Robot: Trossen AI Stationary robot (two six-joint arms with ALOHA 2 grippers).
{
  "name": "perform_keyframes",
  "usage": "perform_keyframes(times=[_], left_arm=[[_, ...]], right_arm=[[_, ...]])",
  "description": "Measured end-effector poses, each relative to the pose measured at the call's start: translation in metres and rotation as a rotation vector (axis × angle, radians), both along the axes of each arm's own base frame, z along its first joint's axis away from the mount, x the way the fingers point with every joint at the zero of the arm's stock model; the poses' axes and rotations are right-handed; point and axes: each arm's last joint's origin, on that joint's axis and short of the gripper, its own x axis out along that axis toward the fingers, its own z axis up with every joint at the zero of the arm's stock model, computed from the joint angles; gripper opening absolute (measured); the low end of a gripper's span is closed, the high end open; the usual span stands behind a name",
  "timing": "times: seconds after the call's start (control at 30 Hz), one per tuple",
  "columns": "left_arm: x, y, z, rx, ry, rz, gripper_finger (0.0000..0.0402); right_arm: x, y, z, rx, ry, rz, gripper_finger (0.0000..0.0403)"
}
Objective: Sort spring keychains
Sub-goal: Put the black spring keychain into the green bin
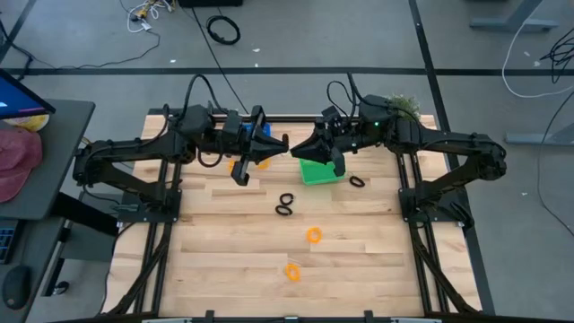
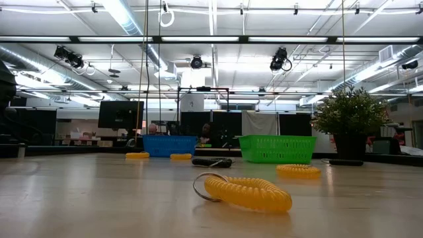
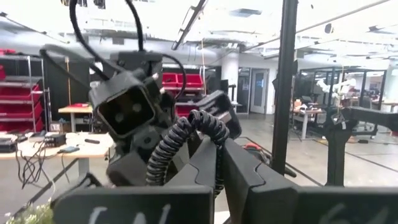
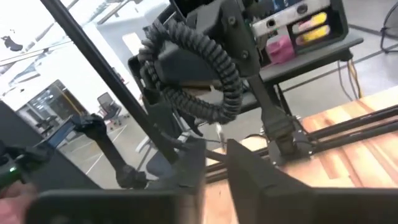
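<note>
Because a black coil is being passed between my arms above the table's far middle, my left gripper has its fingers clamped on it. My right gripper faces it, its fingers slightly apart beside the same coil, near the green basket and blue basket. Loose on the table lie orange coils and black coils, waiting, I judge, for sorting by colour.

2 grippers over scattered keychains

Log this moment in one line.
left hand: shut on black keychain, raised | right hand: facing it, near green basket | table: orange loops, black loops
</note>
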Motion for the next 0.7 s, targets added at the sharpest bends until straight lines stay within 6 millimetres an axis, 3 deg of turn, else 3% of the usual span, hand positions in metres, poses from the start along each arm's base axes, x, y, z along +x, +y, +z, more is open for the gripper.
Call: perform_keyframes(times=[0.23, 0.37, 0.53, 0.7], left_arm=[[-0.002, 0.0, 0.003, -0.002, -0.015, -0.004, 0.0008], [-0.002, 0.0, 0.002, 0.018, -0.021, 0.022, 0.0009], [-0.001, 0.001, 0.002, 0.021, -0.019, 0.029, 0.0008], [-0.001, 0.001, 0.002, 0.037, -0.021, 0.049, 0.0009]], right_arm=[[0.0, 0.0, 0.002, -0.005, -0.017, 0.01, 0.0192], [0.003, 0.001, 0.001, -0.008, -0.03, 0.013, 0.0229], [0.008, 0.0, -0.002, -0.008, -0.027, 0.005, 0.0226], [0.01, 0.0, -0.002, -0.032, -0.05, 0.013, 0.0164]])
